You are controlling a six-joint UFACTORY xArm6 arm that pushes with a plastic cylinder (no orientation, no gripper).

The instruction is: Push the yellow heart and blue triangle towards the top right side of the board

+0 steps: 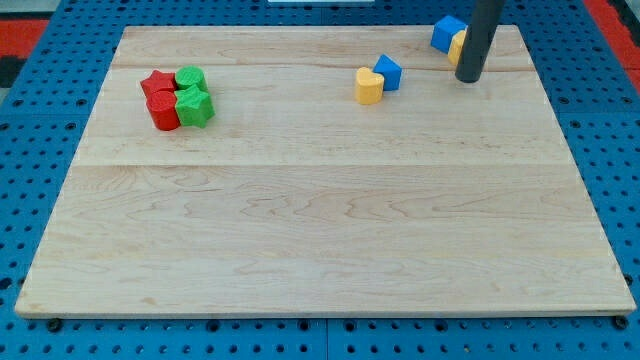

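Tip (468,78): bare rod, no claw, top right by blue cube (447,32) | heart (369,86), triangle (388,72): touching, top edge, right of centre | risk: my off-centre push could split pair or knock cube off board (300,230).

yellow heart (369,86), blue triangle (388,71), pale wood board (320,230)

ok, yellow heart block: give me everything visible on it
The yellow heart is a small, matte, solid yellow block lying flat on the wooden board, right of centre near the view's top, lobes toward the view's top. The blue triangle sits against its upper right side, apparently touching. My tip is farther to the view's right, clear of it.
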